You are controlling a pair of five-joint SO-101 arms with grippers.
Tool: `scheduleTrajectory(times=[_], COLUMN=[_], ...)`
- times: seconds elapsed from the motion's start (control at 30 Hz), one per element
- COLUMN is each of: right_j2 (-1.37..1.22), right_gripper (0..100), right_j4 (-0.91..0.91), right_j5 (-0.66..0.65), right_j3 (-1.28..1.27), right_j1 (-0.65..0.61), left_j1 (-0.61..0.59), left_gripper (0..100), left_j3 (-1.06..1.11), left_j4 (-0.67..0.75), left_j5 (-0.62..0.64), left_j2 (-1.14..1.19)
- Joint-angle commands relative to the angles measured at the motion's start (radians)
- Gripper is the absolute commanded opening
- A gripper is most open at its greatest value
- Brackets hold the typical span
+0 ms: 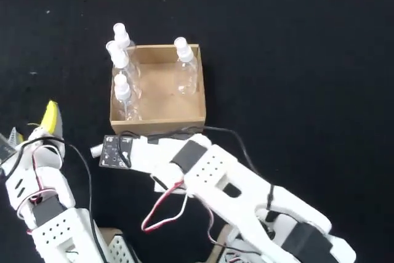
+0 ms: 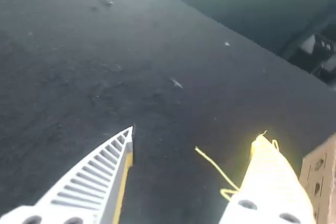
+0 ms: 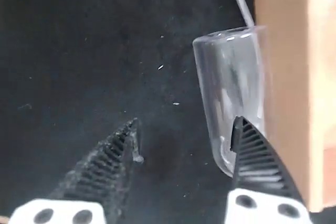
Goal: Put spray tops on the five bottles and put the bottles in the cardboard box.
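**Lying outside the box: one bottle**

Four bottles (image 1: 184, 66) with spray tops stand in the box (image 1: 157, 126). A fifth, clear bottle (image 3: 231, 93) lies on the table (image 1: 308, 60), right against the box's outer wall. The right gripper (image 3: 186, 121) is spread open there, one finger at the bottle's side. The left gripper (image 2: 195, 134) gapes empty over the table, well apart from the box.

The box (image 1: 157, 126) is plain tan on a black table (image 1: 295, 60). The bottles (image 1: 186, 75) are clear with white spray tops (image 1: 181, 46). The left gripper (image 2: 195, 132) is ribbed white edged yellow; the right gripper (image 3: 187, 121) has ribbed black fingers (image 3: 105, 171).
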State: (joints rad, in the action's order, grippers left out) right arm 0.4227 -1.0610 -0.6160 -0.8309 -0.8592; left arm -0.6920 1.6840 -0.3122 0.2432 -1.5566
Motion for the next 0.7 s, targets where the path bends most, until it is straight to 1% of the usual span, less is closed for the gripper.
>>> scheduleTrajectory(times=[0.0,0.13,0.27,0.43,0.67], right_j2=[-0.007,-0.015,-0.016,-0.016,-0.097], right_gripper=[24.9,25.0,24.9,24.9,25.0], right_j4=[0.025,0.026,0.032,0.058,0.109], right_j5=[-0.008,-0.017,-0.068,-0.074,-0.075], right_j3=[0.077,0.096,0.096,0.091,0.091], right_j1=[-0.005,-0.005,-0.005,-0.005,0.043], left_j1=[-0.035,-0.035,-0.036,-0.033,-0.031], left_gripper=[24,24,24,24,24], left_j3=[0.005,0.005,0.005,0.005,0.005], left_j4=[0.005,0.005,0.005,0.005,0.005], left_j5=[0.061,0.061,0.061,0.061,0.061], left_j2=[-0.017,-0.017,-0.017,-0.017,-0.017])
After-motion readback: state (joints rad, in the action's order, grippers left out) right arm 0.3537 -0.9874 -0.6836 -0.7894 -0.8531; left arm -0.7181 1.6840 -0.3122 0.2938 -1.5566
